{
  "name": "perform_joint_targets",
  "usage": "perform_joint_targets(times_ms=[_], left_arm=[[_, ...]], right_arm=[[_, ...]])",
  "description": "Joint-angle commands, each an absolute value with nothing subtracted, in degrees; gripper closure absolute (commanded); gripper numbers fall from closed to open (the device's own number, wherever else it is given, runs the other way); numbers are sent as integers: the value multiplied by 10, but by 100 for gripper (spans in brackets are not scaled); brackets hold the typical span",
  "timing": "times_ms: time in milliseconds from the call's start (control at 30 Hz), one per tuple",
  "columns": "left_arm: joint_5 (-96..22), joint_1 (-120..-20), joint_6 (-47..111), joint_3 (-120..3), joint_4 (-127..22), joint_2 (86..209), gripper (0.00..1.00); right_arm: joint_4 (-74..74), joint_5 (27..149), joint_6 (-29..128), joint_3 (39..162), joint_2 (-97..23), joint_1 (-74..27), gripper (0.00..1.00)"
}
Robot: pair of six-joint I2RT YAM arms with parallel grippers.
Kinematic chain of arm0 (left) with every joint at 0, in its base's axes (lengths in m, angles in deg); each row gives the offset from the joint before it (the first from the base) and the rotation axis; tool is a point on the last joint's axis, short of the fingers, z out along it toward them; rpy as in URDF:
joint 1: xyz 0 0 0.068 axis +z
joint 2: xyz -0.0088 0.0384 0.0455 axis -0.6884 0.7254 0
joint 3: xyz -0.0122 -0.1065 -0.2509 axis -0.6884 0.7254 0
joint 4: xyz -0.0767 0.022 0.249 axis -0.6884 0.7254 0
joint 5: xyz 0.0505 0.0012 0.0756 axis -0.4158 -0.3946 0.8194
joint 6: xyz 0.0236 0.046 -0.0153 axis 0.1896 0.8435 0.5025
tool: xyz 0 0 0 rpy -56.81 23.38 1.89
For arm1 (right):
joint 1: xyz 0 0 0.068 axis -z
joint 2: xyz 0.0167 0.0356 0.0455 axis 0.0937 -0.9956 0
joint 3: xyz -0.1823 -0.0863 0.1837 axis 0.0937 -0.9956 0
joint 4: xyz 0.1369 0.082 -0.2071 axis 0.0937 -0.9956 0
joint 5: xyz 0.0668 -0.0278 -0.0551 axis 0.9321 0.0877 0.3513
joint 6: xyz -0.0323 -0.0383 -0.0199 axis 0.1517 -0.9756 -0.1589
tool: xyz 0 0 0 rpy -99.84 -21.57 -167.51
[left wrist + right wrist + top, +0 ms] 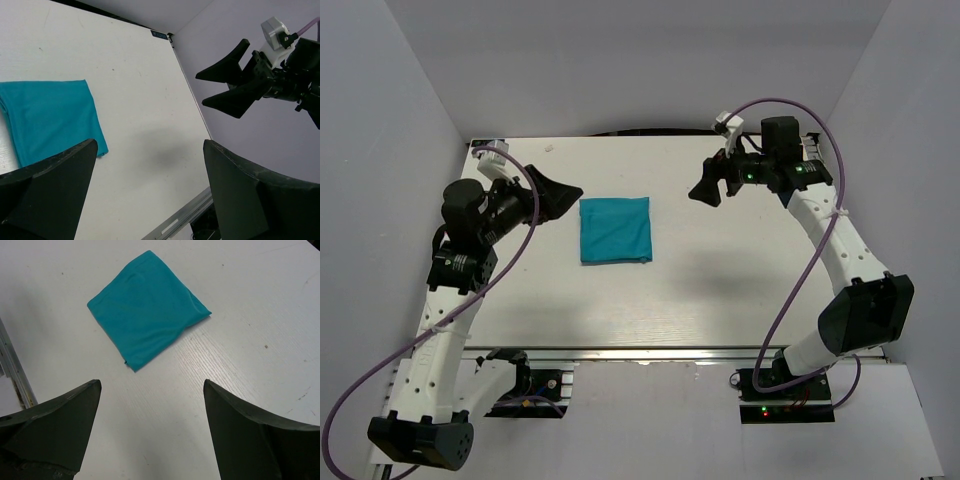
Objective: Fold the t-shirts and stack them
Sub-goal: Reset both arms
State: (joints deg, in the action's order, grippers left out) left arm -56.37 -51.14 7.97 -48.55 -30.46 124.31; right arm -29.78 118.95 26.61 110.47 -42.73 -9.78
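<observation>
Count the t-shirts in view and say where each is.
1. The folded teal t-shirt lies flat on the table, left of centre in the top view; none seems hidden.

Table (pixel 720 290): I see 1 white top with a faint wood grain.
Marks: a few small dark specks (pixel 266 346) are scattered over the surface.
Near edge: a metal rail (pixel 650 352) runs along it.
Lying on it: 1 teal t-shirt (pixel 615 229), folded into a near-square packet and flat on the top.
Position: on my overhead view it sits left of centre, apart from every edge.
Alignment: its sides run roughly parallel to the table's edges.
Fold: I can make out a few soft creases.
</observation>
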Motion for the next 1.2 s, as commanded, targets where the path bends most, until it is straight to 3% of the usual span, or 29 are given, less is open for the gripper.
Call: perform_joint_targets(times_ms=[0,400,1167], left_arm=[[-554,-511,73,-470,-302,1234,2],[-548,-511,71,-469,-296,1227,2],[-544,-511,71,-462,-293,1220,2]], right_arm=[[-288,1181,292,1107,-405,-90,11],[-250,1073,316,1066,-372,-89,11],[-235,1058,338,1047,-367,-89,11]])
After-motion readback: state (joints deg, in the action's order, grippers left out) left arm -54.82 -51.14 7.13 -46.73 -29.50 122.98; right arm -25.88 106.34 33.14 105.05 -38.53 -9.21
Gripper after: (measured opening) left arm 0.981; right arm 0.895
